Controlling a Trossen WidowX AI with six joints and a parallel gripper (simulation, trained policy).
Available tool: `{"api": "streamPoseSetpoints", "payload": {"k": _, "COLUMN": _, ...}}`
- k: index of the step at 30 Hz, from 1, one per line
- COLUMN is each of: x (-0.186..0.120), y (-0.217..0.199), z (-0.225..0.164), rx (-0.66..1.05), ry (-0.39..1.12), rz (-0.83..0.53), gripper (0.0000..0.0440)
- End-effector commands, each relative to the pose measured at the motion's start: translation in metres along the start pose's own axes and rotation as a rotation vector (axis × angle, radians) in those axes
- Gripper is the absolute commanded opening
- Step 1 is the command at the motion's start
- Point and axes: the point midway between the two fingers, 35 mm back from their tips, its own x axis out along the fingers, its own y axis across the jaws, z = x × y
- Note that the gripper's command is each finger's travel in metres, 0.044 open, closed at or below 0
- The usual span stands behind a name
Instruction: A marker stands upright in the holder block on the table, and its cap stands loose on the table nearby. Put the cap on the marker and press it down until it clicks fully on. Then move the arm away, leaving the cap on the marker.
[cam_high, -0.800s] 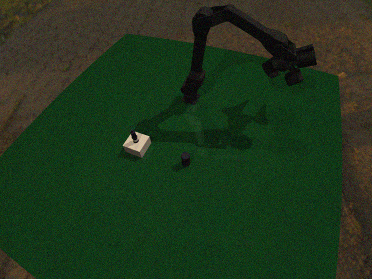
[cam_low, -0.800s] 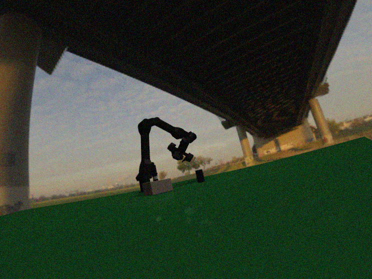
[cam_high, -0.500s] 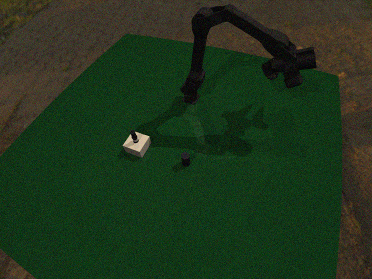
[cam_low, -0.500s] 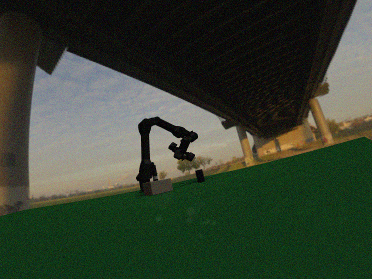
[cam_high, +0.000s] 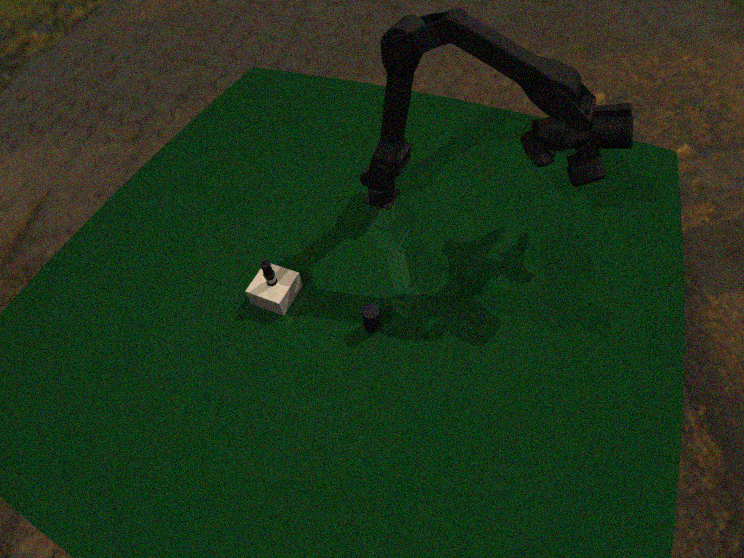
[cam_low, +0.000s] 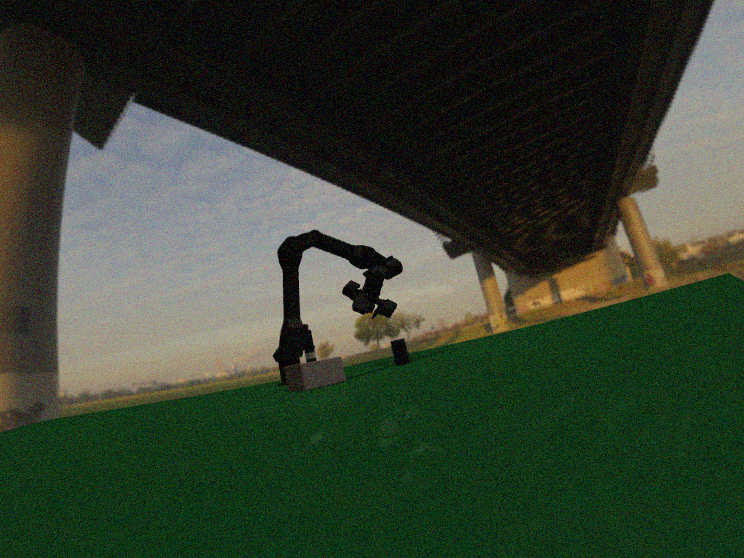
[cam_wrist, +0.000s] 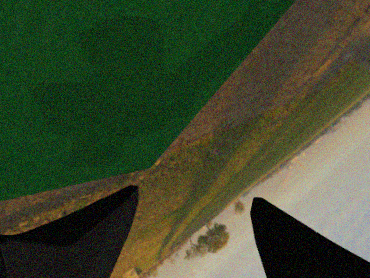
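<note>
So the marker (cam_high: 269, 273) (cam_low: 310, 350) is upright in its block (cam_high: 273, 288) (cam_low: 318, 373), cap (cam_high: 371, 318) (cam_low: 399, 351) standing loose on the tabletop (cam_high: 360, 432) (cam_low: 384, 468), tool (cam_high: 560, 169) (cam_low: 375, 313) (cam_wrist: 195, 199) partway open holding nothing, so basically the whole capping job's left.

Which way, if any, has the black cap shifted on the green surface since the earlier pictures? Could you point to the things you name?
No, the cap (cam_high: 371, 318) (cam_low: 400, 351) has not visibly moved: it stands the same way beside the holder block (cam_high: 273, 290) (cam_low: 316, 374).
</note>
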Motion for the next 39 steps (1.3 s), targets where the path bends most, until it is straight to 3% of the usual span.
{"api": "streamPoseSetpoints", "payload": {"k": 1, "x": -0.007, "y": 0.005, "z": 0.0, "rx": 0.004, "ry": -0.001, "rz": 0.022, "gripper": 0.0291}}
{"api": "streamPoseSetpoints", "payload": {"k": 20, "x": -0.05, "y": 0.037, "z": 0.005, "rx": 0.045, "ry": 0.001, "rz": 0.141, "gripper": 0.0325}}
{"api": "streamPoseSetpoints", "payload": {"k": 39, "x": -0.097, "y": 0.072, "z": 0.017, "rx": 0.091, "ry": -0.003, "rz": 0.259, "gripper": 0.0329}}
